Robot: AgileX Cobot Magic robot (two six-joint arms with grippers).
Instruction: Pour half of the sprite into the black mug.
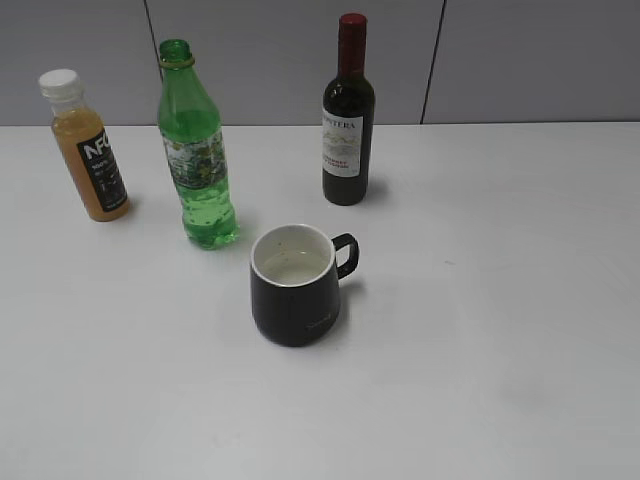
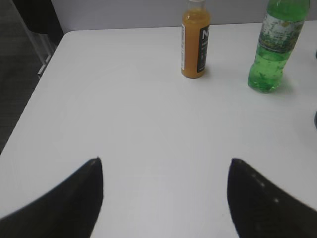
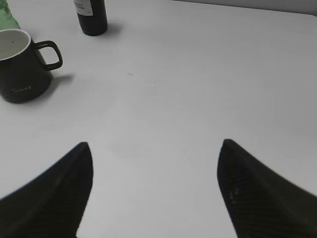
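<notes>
The sprite point(image 1: 199, 160) is a tall green capless bottle standing upright at the back left of the white table; it also shows at the top right of the left wrist view as the sprite point(image 2: 273, 49). The black mug point(image 1: 296, 285) with a white inside stands in front of it, handle to the right, and appears as the black mug point(image 3: 22, 67) at the top left of the right wrist view. My left gripper point(image 2: 166, 161) is open over bare table, well short of the bottles. My right gripper point(image 3: 154, 144) is open too, to the right of the mug. Neither gripper shows in the exterior view.
An orange juice bottle point(image 1: 86, 145) with a white cap stands left of the sprite. A dark wine bottle point(image 1: 348, 115) with a red cap stands behind the mug, to the right. The table's left edge point(image 2: 29, 106) shows in the left wrist view.
</notes>
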